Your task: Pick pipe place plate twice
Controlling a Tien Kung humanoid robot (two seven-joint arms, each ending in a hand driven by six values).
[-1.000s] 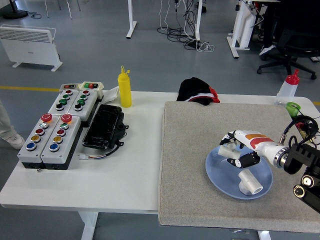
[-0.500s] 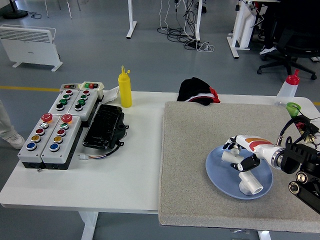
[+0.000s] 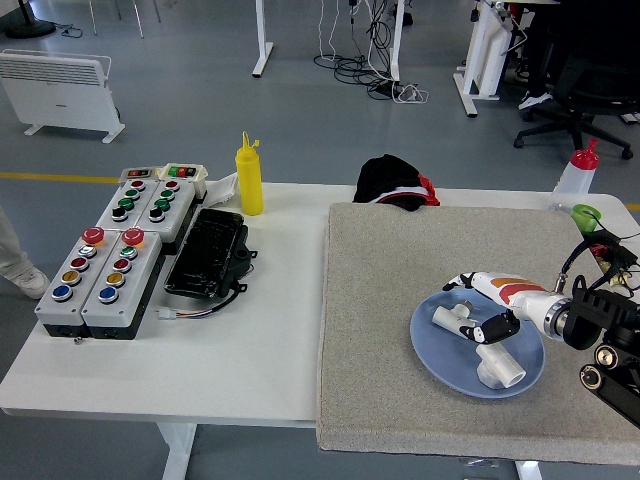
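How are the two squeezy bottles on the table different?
The yellow bottle stands at the far edge near the button boxes; the clear bottle stands at the far right corner. The yellow bottle is yellow all over, cap included; the clear bottle is see-through with a red cap. Both stand upright with pointed nozzles.

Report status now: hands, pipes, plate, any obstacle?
Right hand open over blue plate. Two white pipes on plate. Left hand unseen. No obstacle.

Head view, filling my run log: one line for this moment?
right hand: open over plate | pipes: two on plate | left hand: out of view
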